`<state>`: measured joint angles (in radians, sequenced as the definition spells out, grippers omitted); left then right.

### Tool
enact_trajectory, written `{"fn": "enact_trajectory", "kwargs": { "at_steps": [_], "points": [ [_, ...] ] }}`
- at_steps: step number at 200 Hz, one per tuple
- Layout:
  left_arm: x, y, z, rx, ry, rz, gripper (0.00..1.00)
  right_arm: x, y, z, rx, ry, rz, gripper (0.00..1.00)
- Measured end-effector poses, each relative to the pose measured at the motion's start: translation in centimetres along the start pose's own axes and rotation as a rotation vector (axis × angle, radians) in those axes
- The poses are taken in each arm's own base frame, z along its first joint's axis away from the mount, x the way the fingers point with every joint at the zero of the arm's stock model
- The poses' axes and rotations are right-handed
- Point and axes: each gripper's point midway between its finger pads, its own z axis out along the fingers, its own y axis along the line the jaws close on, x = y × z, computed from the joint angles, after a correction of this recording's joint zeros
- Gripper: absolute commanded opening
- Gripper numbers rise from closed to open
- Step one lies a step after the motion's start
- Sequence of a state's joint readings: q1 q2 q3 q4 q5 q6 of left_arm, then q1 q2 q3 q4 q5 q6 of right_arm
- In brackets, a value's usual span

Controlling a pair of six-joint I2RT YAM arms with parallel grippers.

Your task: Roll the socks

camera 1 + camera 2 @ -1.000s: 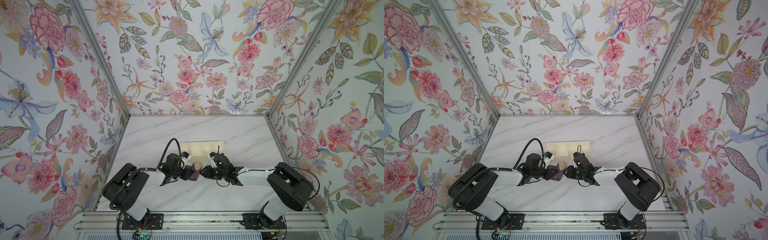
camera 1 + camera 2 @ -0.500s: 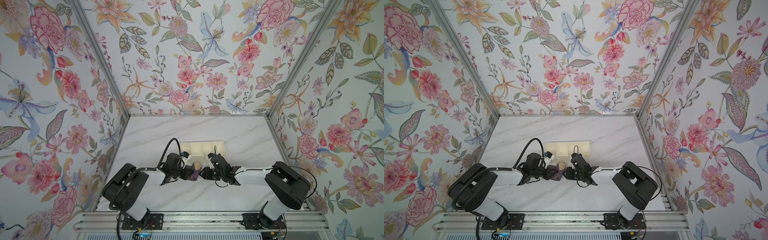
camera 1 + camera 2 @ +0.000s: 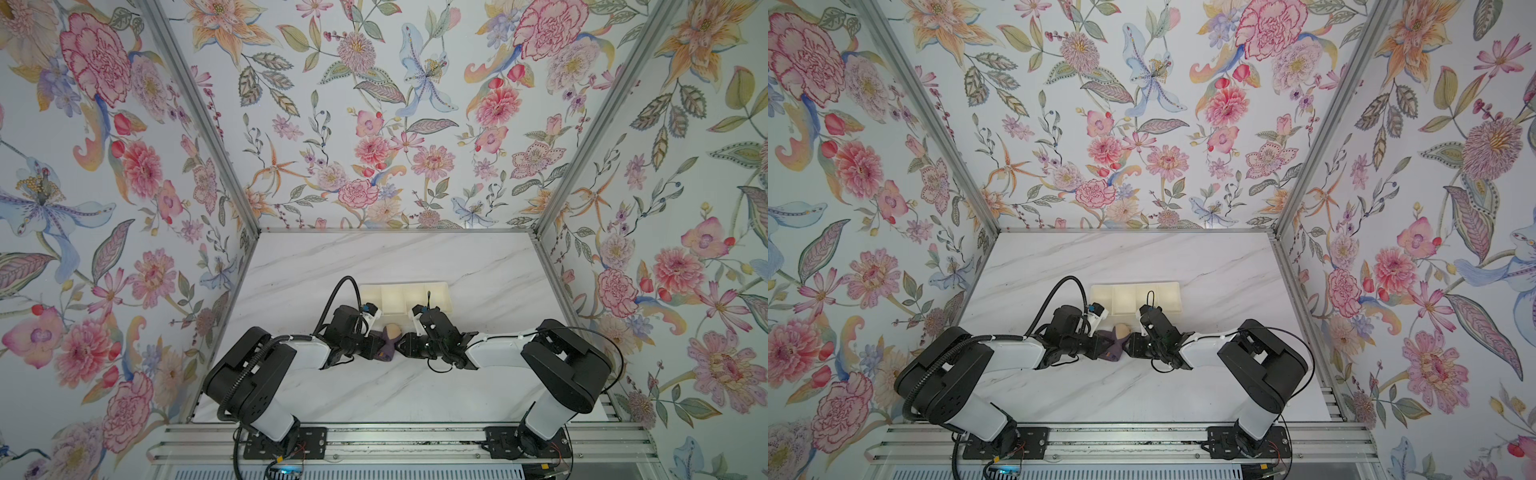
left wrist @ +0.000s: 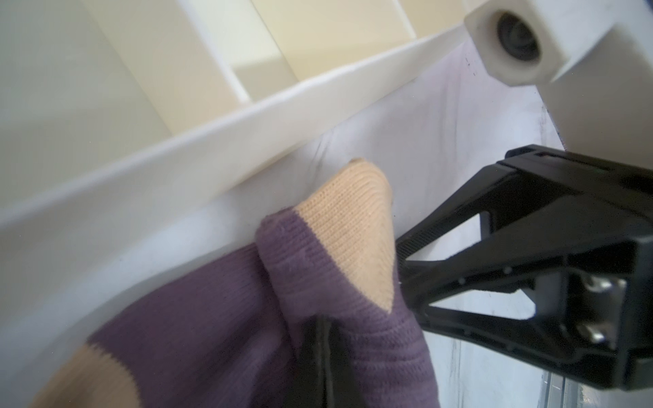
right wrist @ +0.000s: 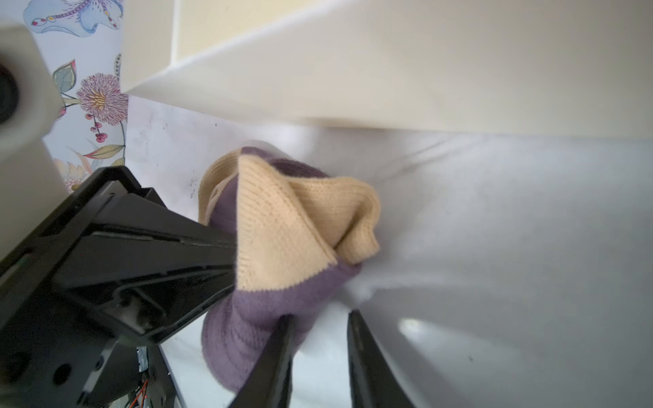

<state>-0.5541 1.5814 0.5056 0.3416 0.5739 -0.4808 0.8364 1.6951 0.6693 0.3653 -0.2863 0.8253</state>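
The socks (image 3: 390, 343) (image 3: 1117, 341) are a bunched purple bundle with a tan toe sticking up, lying on the marble table just in front of the tray. My left gripper (image 3: 376, 347) (image 4: 323, 339) is shut on the socks, its fingertips buried in purple fabric. My right gripper (image 3: 401, 347) (image 5: 319, 316) comes in from the opposite side. It is open by a narrow gap with only bare table between its fingers. One of those fingers (image 5: 279, 339) rests against the bundle (image 5: 282, 229). The cuffs and stripes are hidden.
A cream tray (image 3: 405, 286) (image 3: 1136, 286) with several compartments sits right behind the socks, its front wall (image 4: 212, 141) (image 5: 388, 88) close to both grippers. Floral walls enclose the table on three sides. Bare marble (image 3: 395, 390) lies in front of the arms.
My right gripper has edged slightly left, closer against the sock bundle. The left gripper and the socks have stayed put.
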Motion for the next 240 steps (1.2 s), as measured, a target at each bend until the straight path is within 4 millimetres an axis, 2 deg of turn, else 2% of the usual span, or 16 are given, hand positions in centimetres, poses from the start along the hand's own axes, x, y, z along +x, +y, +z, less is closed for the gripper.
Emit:
{"fn": "enact_trajectory", "kwargs": {
  "at_steps": [36,68,108,189,240],
  "points": [
    [0.6,0.9,-0.3,-0.051,0.025,-0.013,0.00,-0.4,1.2,0.1,-0.057,-0.012,-0.007,0.32],
    [0.7,1.0,-0.4,-0.056,0.037,-0.011,0.00,-0.7,2.1,0.1,-0.098,-0.020,-0.014,0.34],
    [0.7,1.0,-0.4,-0.057,0.039,-0.010,0.00,-0.4,1.9,0.7,-0.108,-0.007,-0.007,0.34],
    [0.7,1.1,-0.4,-0.059,0.044,-0.015,0.00,-0.7,2.1,1.6,-0.109,0.004,-0.005,0.45],
    [0.7,1.1,-0.4,-0.060,0.044,-0.016,0.00,-0.8,2.3,2.0,-0.112,0.009,-0.011,0.42]
  ]
}}
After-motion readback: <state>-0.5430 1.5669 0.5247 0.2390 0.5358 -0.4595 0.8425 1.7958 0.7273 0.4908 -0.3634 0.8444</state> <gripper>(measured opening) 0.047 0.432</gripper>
